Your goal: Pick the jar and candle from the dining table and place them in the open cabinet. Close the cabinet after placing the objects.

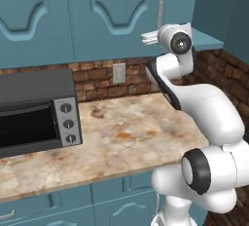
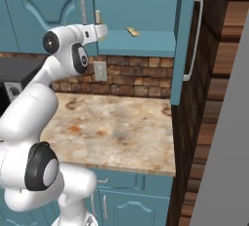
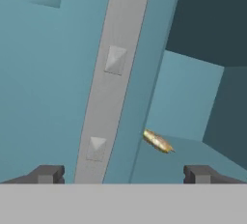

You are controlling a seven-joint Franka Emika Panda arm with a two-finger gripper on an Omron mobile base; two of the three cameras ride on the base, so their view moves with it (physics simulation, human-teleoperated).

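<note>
My gripper [image 3: 124,175] is open, its two dark fingertips [image 3: 46,174] far apart with nothing between them. It is held up at the teal cabinet [image 2: 141,42], just left of the opening and close to the silver bar handle [image 3: 108,88] of a shut door. The candle [image 3: 157,141] is a small brass-yellow piece lying on its side on the cabinet shelf, a little beyond my right fingertip; the right base view has the candle [image 2: 132,31] near the back of the shelf. The cabinet's right door [image 2: 185,40] stands open. Another object stands at the shelf's left end, partly hidden by my gripper. The dining table is out of view.
Below the cabinet runs a marbled counter [image 1: 131,132] with a black toaster oven [image 1: 36,113] at its left. A brick backsplash with a wall socket [image 1: 118,72] is behind it. A dark brick wall [image 2: 214,98] closes the right side.
</note>
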